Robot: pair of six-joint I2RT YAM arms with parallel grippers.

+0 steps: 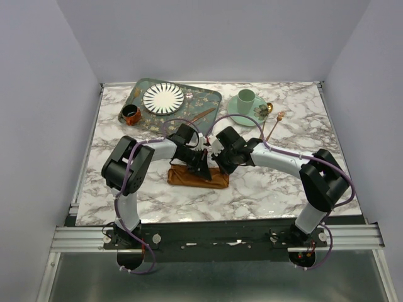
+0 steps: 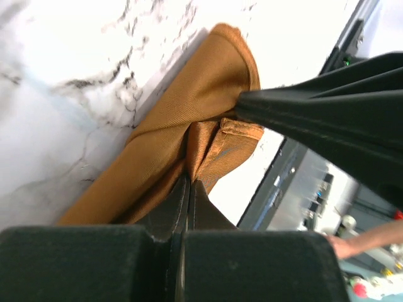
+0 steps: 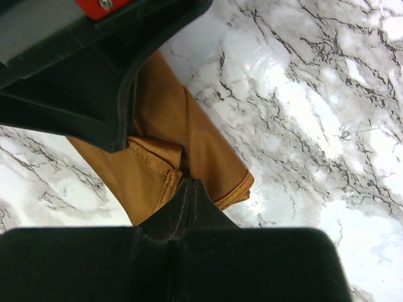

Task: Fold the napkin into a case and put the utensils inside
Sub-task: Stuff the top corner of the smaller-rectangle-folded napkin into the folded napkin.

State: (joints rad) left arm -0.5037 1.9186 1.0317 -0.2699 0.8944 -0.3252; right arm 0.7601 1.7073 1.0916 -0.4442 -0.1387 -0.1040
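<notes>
On the marble table (image 1: 283, 182), both jaws clamp tight on the rust-orange napkin (image 1: 217, 180), folded long and narrow.

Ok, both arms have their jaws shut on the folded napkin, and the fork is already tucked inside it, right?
No, the fork is not inside it. The top external view shows it lying on the table beside the saucer. Both arms' jaws are shut on the folded napkin.

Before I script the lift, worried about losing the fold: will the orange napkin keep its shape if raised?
Probably floppy: the napkin bunches into soft creases at the pinch. Likely light, lying flat and thin on the marble table.
</notes>
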